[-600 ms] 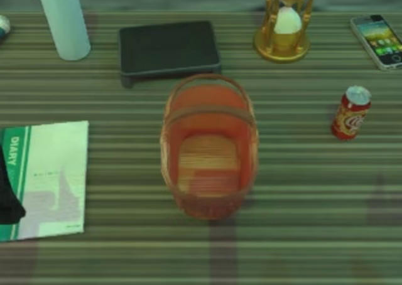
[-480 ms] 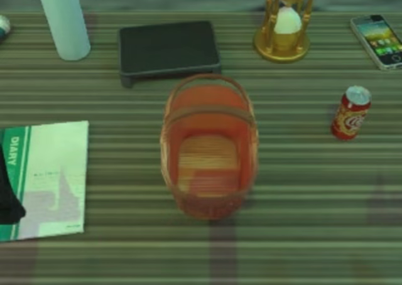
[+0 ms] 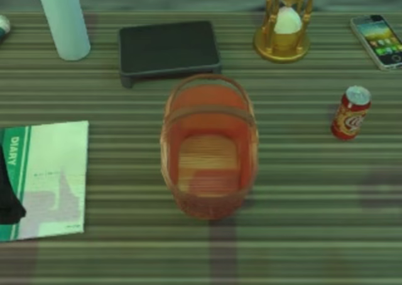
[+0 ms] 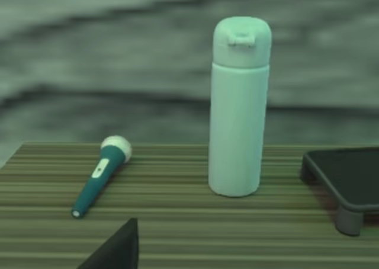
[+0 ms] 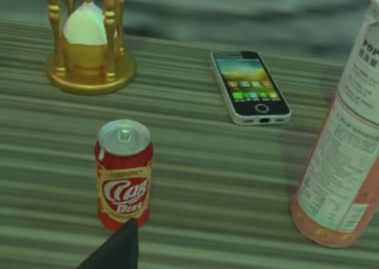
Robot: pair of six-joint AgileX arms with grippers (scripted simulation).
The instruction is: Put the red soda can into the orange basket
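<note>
The red soda can (image 3: pixel 351 113) stands upright at the table's right side, silver top up, well apart from the orange basket (image 3: pixel 209 145). The basket sits at the table's middle with its hoop handle across it and nothing inside. In the right wrist view the red soda can (image 5: pixel 124 173) is close ahead, and a dark part of my right gripper (image 5: pixel 115 251) shows just in front of it, not touching. My right arm is out of the top view. My left arm (image 3: pixel 7 194) rests at the far left edge over the diary.
Behind the basket is a black pad (image 3: pixel 168 49). A white bottle (image 3: pixel 63 20) stands at the back left, a gold hourglass (image 3: pixel 284 22) and a phone (image 3: pixel 379 40) at the back right. A diary (image 3: pixel 45 178) lies left. A tall orange-and-white bottle (image 5: pixel 346 138) stands near the can.
A faint shadow on the table's right side has shifted a little. The can, the basket and the left arm have not moved.
</note>
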